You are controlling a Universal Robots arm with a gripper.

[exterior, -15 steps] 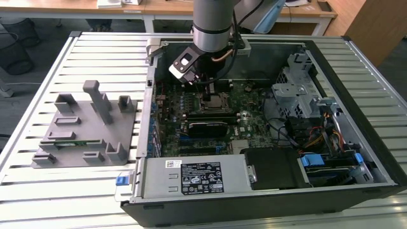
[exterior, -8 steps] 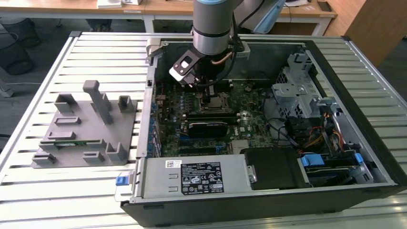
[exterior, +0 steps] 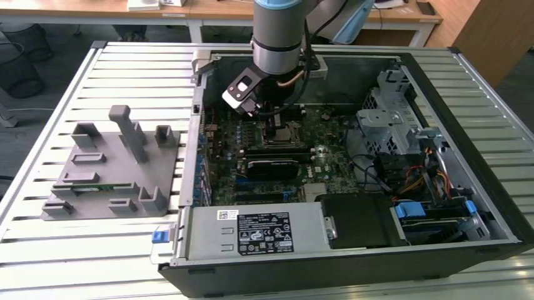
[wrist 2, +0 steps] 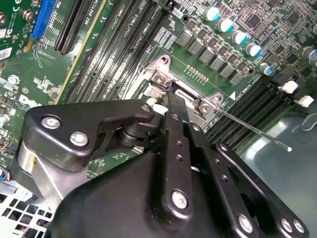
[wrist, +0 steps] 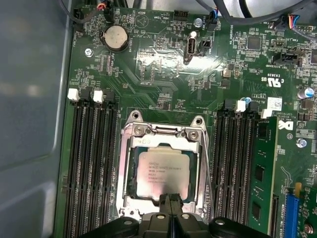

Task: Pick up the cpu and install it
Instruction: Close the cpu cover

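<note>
One cpu (wrist: 159,174) lies seated in the socket (wrist: 130,148), at the tips of the clenched hand (wrist: 170,198).

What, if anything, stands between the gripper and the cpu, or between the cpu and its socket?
Nothing visible does. In the first wrist view the cpu lies flat inside the socket frame, and the gripper sits right at the chip's edge, fingers together, with no cable or part between them.

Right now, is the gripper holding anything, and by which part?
Nothing, it seems: the gripper is shut, tips at the edge of the cpu lying in its socket.
</note>
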